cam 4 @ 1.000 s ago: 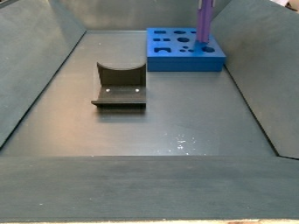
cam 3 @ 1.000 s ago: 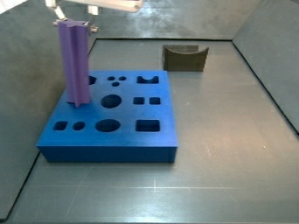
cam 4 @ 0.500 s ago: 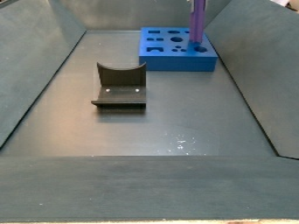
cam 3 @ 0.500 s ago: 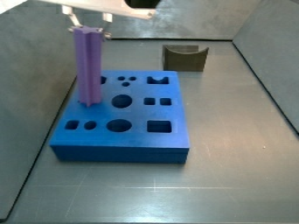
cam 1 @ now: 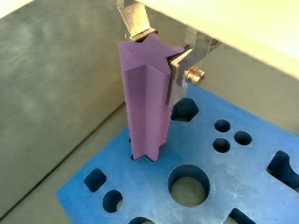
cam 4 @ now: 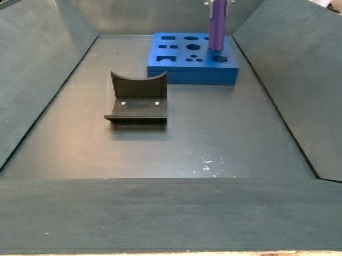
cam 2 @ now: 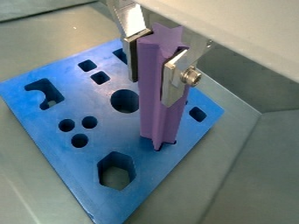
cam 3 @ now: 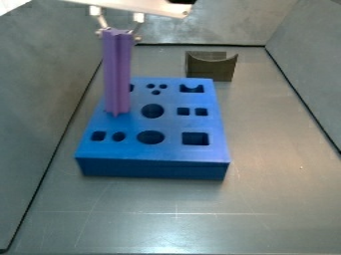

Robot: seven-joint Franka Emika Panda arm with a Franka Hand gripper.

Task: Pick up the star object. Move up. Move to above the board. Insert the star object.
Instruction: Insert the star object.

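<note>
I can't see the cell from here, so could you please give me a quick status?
Hand shut on the star object, above the board. Star upright, lower end in a board hole. Nothing in the way.

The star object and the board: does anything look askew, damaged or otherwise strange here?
Nothing stands out. The gripper holds the star object upright near its top, its lower end at a hole near the edge of the board. The board lies flat and looks undamaged.

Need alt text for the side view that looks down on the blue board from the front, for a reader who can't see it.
The gripper holds the star object, a tall purple prism, upright by its top, its lower end at a hole in the board near one edge. The board lies flat on a grey floor, with a dark fixture behind it.
</note>
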